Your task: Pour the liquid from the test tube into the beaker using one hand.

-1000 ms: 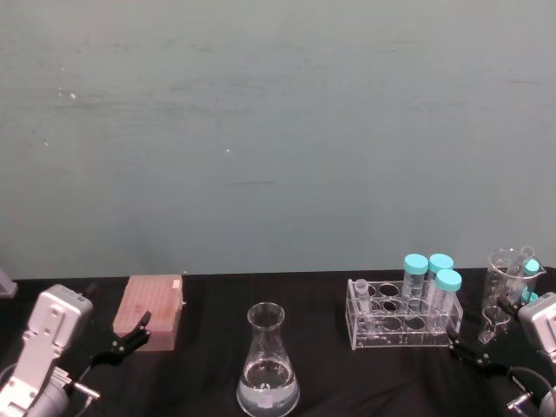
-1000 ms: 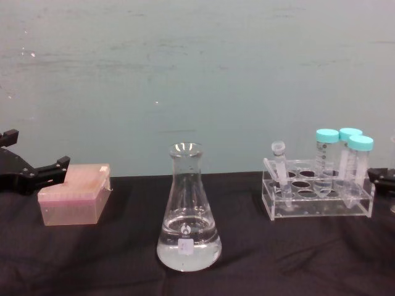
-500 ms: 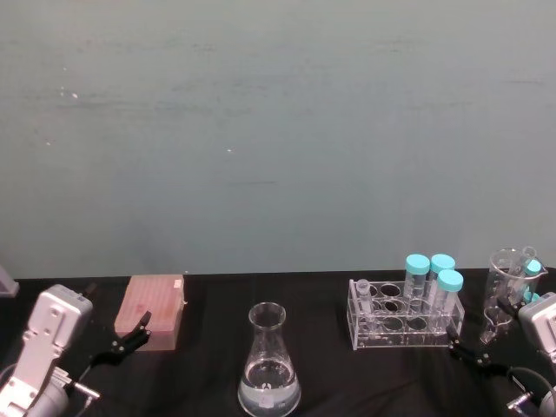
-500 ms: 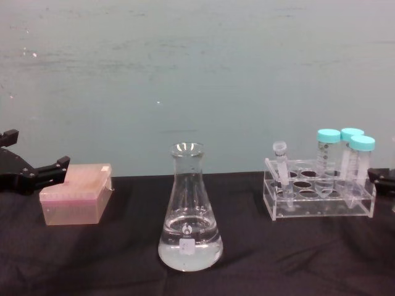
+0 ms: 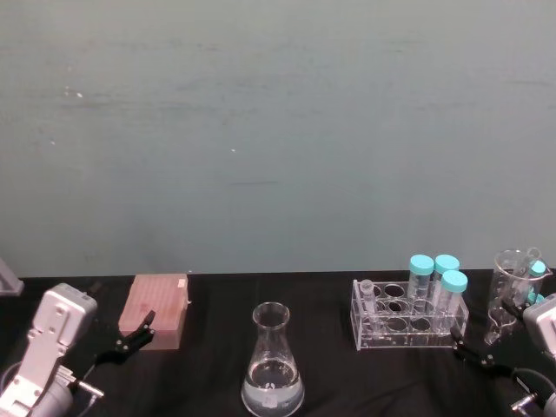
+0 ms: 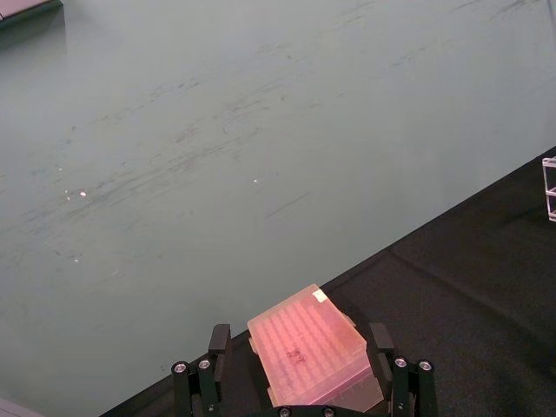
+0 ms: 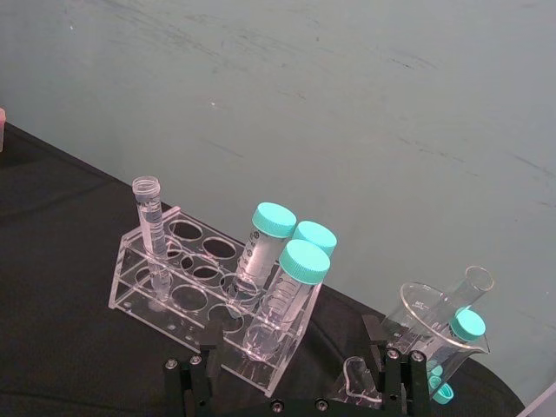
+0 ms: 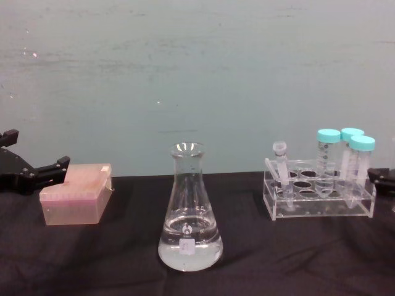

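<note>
The test tube (image 7: 149, 217) stands in the left end hole of the clear rack (image 7: 130, 291), uncapped; I cannot make out any liquid in it. It shows in the head view as the test tube (image 5: 366, 297) and in the chest view as the test tube (image 8: 281, 165). The beaker (image 8: 190, 216) stands mid-table left of the rack, with clear liquid (image 8: 190, 253) in its base. In the head view the beaker (image 5: 273, 373) is near the front. My right gripper (image 7: 291, 352) is open and holds nothing, just right of the rack. My left gripper (image 6: 300, 339) is open beside the pink box.
A pink tip box (image 5: 156, 308) sits at the left, just beyond the left gripper (image 5: 130, 340). Three turquoise-capped tubes (image 8: 345, 157) fill the rack's right end. A glass measuring beaker (image 5: 512, 287) with more tubes stands at the far right, near the right gripper (image 5: 473, 356).
The head and chest views have shifted slightly, so everything sits a little to the right. Nothing on the table has moved, and both grippers hold their places.
</note>
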`<state>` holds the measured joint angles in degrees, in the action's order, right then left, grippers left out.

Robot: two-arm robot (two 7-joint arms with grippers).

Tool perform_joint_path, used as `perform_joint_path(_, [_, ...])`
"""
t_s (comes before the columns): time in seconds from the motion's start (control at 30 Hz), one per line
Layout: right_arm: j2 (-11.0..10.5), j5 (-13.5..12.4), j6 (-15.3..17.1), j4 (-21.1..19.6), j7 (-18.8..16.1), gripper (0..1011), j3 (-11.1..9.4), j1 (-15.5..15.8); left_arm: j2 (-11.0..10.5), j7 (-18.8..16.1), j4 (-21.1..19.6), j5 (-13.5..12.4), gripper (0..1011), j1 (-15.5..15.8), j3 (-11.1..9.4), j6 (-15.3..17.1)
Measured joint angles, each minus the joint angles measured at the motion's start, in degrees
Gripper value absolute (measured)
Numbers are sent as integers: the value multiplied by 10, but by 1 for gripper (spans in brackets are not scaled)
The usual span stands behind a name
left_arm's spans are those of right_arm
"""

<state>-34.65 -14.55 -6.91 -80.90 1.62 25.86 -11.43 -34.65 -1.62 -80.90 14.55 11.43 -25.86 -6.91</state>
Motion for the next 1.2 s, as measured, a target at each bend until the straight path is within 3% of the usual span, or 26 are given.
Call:
perform_joint_path(0.13, [0,0,0,0,-1,1000,0,0,0,0,0,0,1000,0,0,0])
perform_joint_path(0.57, [12,0,-8,18,-57,1000,-9,-19,0,0,0,0,1000,0,0,0])
perform_joint_path(0.83, [24,-21,-19,41,-119,1000,-17,-41,0,0,0,0,1000,0,0,0])
perform_joint_path(1.2, [40,-17,-37,77,-178,1000,-16,-78,0,0,0,0,1000,0,0,0])
